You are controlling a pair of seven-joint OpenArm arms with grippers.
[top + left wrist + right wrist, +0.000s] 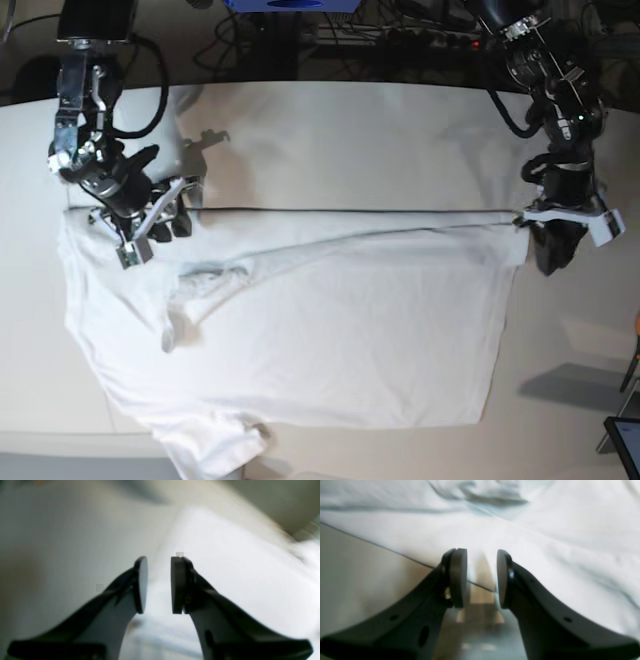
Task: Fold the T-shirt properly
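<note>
The white T-shirt (330, 330) lies spread and wrinkled on the pale table (350, 140), with a fold line across its top and a bunched ridge near its left side. My right gripper (180, 215) hovers at the shirt's upper left corner. In the right wrist view it (481, 577) is open, with the shirt's (545, 530) edge running under the gap and nothing between the pads. My left gripper (550, 258) points down at the shirt's upper right corner. In the blurred left wrist view it (159, 585) shows a gap over the cloth's (237, 567) edge.
Cables and dark equipment (400, 35) line the table's far edge. A lower corner of the shirt (210, 450) droops over the table's front edge. Bare tabletop (357, 575) shows to the left of the right gripper.
</note>
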